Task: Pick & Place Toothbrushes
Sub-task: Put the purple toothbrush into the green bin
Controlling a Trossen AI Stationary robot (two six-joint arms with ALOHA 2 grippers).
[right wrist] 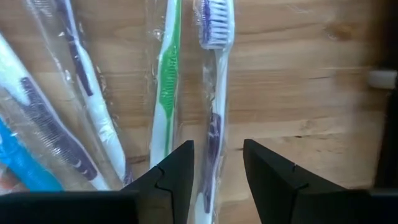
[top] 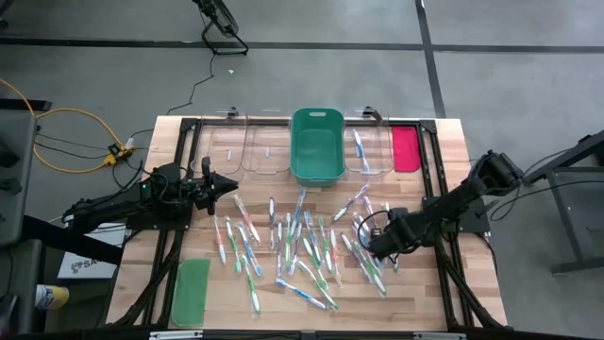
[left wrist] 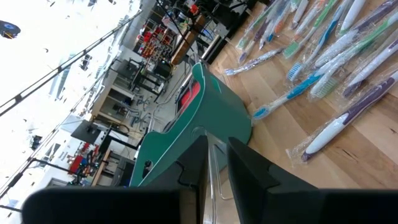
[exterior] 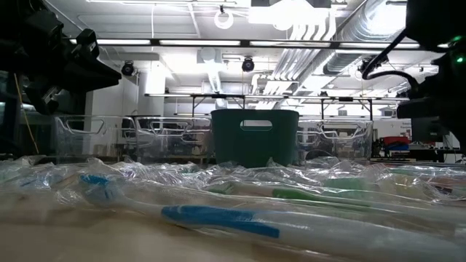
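Note:
Many toothbrushes (top: 302, 241) in clear wrappers lie scattered flat on the middle of the wooden table (top: 453, 151); in the low view they fill the foreground (exterior: 218, 218). My right gripper (top: 371, 247) points down over the right part of the pile. It is open, and its fingers stand on either side of the handle of a purple-accented toothbrush (right wrist: 214, 124) that lies on the wood; I cannot tell whether they touch it. My left gripper (top: 231, 185) waits level at the pile's left, a narrow gap between its fingers (left wrist: 216, 146), nothing in it.
A green bin (top: 316, 146) stands at the far middle, with clear bins (top: 247, 151) on both sides; the right one (top: 370, 151) holds a toothbrush. A red-pink lid (top: 404, 148) lies far right, a green lid (top: 191, 291) near left.

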